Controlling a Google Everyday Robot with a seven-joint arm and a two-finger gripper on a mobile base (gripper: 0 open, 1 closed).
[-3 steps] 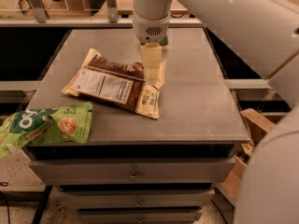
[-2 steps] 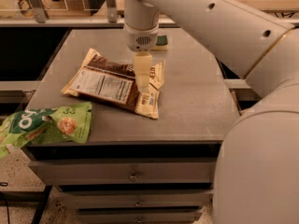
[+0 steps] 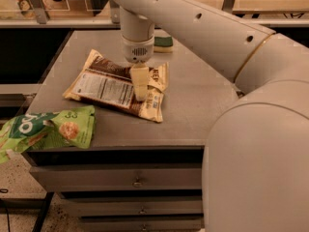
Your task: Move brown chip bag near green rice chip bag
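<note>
Gripper (image 3: 140, 89) low over brown chip bag (image 3: 104, 86) at mid-table (image 3: 198, 105); open tabletop strip separates this bag from green rice chip bag (image 3: 53, 129) overhanging the front-left edge; sponge (image 3: 163, 43) behind, arm (image 3: 203, 23) overhead

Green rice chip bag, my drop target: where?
In camera view the green rice chip bag overhangs the table's front-left corner; pincer over the brown chip bag behind.

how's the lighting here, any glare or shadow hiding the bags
Camera view: warm, fairly even light, no strong glare on the brown chip bag or the green rice chip bag; the gripper, low over the brown chip bag, hides part of it; the arm fills the frame's right side.
</note>
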